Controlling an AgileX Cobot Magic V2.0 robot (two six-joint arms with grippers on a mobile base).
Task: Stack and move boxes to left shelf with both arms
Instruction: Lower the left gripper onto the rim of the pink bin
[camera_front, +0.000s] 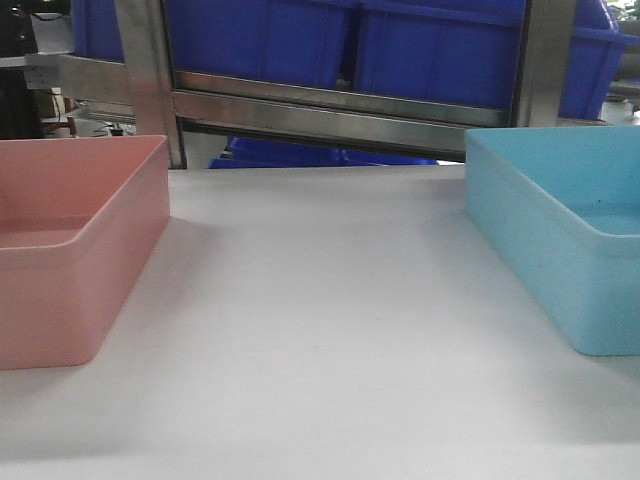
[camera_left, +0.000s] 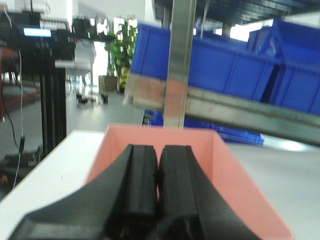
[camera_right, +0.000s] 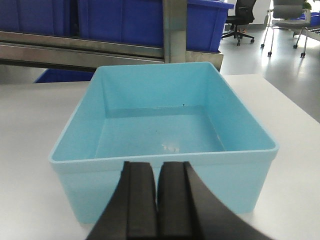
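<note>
Black fingers (camera_right: 140, 200) shut tight at both wrists — two boxes apart on the white surface (camera_front: 320, 330).

Right hand (camera_right: 156, 167) is closed with nothing between its pads, poised just before the near wall of the light blue box (camera_right: 160, 125), which sits upright and open-topped at the right of the surface. Left hand (camera_left: 159, 152) is likewise closed on nothing, and the salmon pink box (camera_left: 235, 190) lies straight ahead of it at the surface's left side; that view is blurred. From the front the two boxes stand well apart, with bare surface between them. Behind them rises the steel shelf (camera_front: 330, 112) — its flat crossbar runs along the back edge of the surface, with dark blue crates (camera_front: 300, 40) resting above the bar.
</note>
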